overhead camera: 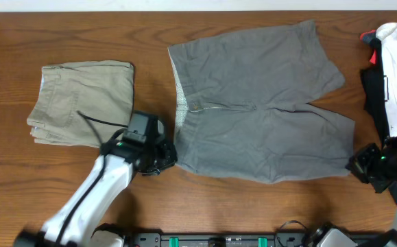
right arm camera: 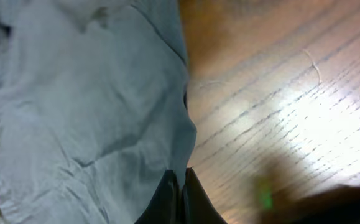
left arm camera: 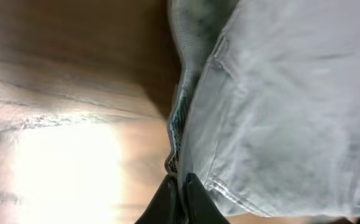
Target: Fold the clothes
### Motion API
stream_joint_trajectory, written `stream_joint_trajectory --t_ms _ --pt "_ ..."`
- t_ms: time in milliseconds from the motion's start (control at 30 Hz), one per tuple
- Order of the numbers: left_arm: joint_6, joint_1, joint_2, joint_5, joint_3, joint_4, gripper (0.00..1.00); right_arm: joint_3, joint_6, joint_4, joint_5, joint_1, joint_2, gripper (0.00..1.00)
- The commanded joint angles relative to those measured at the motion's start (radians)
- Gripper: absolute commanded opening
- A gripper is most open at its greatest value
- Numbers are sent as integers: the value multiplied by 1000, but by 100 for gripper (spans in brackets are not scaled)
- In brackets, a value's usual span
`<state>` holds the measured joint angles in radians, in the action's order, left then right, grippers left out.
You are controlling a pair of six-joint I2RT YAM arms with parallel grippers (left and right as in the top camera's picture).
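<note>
Task item: we find the grey shorts [overhead camera: 260,103] lying flat and open in the middle of the table [overhead camera: 47,34], with the waistband at the left and both legs pointing right.
Left side: the left gripper [overhead camera: 162,156] sits at the near left corner of the waistband. In its wrist view we see the jaws pinched fully together, with the cloth's corner running in between them.
Right side: the right gripper [overhead camera: 358,165] sits at the near right hem corner. Its jaws are closed tight on the hem's edge, and we judge the bite to be thin.
Step in hand: we judge that both near corners are caught, ready for the near edge to be carried over to the far edge.
Neighbours: the folded beige shorts [overhead camera: 81,103] lie just left of the waistband. A white-and-black garment [overhead camera: 393,75] lies at the far right, near the far leg.
Risk, slipping: the right hold takes so little cloth that the hem could pull free once the leg's weight hangs from it.
Risk, single layer: either claw may have caught only the top layer, so the shorts could open up instead of folding.
Risk, uneven travel: if one arm rises or moves ahead of the other, the edge skews and the fold lands crooked.
Risk, dragging: a low carry could bunch the cloth against the table or sweep a leg onto the garment at the right.
</note>
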<state>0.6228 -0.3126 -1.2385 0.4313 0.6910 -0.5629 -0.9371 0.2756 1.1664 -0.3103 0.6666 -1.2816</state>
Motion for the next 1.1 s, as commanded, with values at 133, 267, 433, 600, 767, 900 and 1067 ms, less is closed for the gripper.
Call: stream_joint_trajectory --t_ms 133,267,433,600,767,900,1067 --pt "-53 -2 342 -78 126 -205 6 -134 -123 127 -92 6 72 1" --pt "-70 -2 475 -82 218 -328 6 -217 -128 211 -135 6 133 1" --pt "-105 -2 520 -180 378 -433 6 -306 -110 230 -144 -39 160 1" --pt "-127 -2 455 -294 410 -430 6 -306 -61 58 -246 -127 129 1" --pt "-160 -2 307 -314 410 -399 6 -306 33 -147 -248 -233 45 1" --pt "-175 -2 185 -322 410 -372 6 -306 62 -293 -259 -330 -47 1" --pt "-182 -2 55 -462 410 -313 6 -306 96 -466 -262 -409 -178 1"
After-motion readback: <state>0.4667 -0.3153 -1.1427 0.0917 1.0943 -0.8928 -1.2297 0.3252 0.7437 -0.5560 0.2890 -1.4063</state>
